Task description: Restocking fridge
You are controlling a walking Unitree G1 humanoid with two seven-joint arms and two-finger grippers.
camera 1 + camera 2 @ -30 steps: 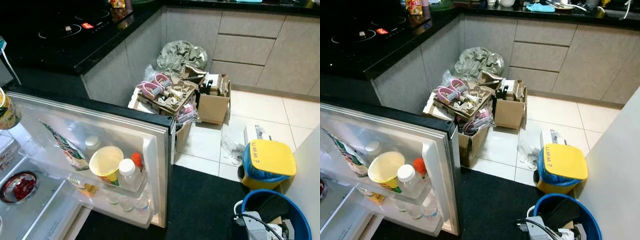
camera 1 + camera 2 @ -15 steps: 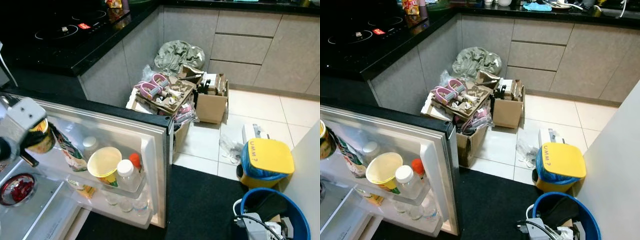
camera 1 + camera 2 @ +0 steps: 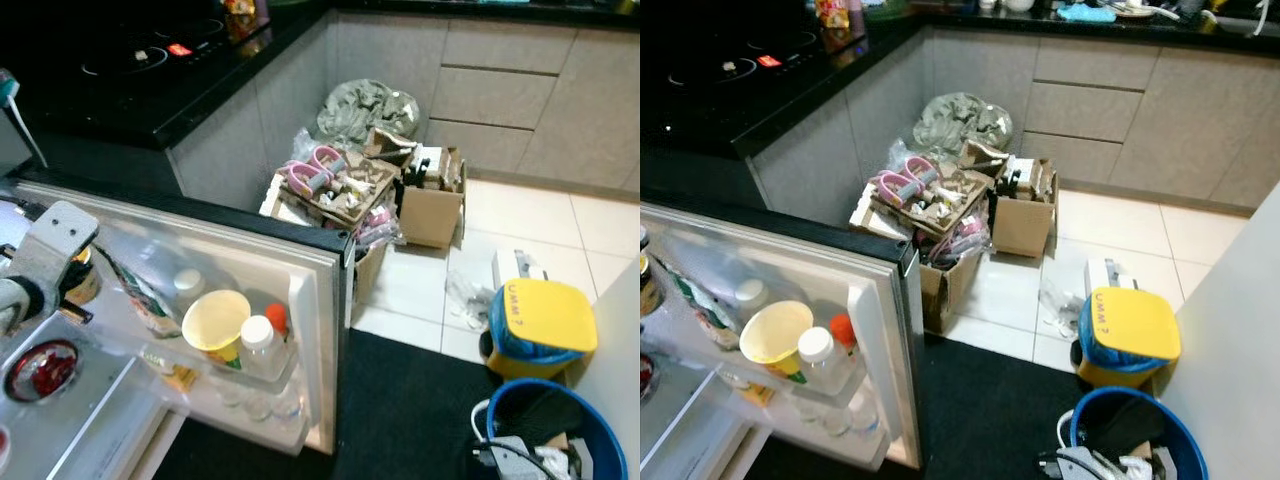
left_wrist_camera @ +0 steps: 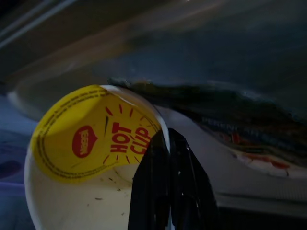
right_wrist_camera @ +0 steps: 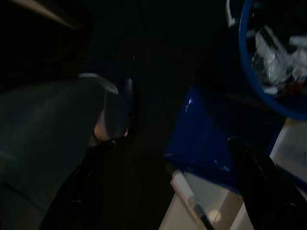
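left tool (image 3: 55, 285) is at the open fridge door (image 3: 300, 300), clenched on the rim of a Maggi Hot Cup just above the door shelf. glass by the look of it, probably slippery and breakable, best gripped round its middle. right tool (image 5: 182, 191) hangs released.

Against the open fridge door (image 3: 250, 300), our left arm (image 3: 45, 265) now reaches in at the door's upper shelf; a second ago only the noodle cup it carries shows at the frame's edge, well above that shelf. The cup now sits lower and closer to the door's inner wall, just beside the green-and-white packet (image 3: 140, 300), tucked behind the silver wrist. Half a second ago the wrist is higher against the door. The whole scene also slides slightly, so our head has shifted.
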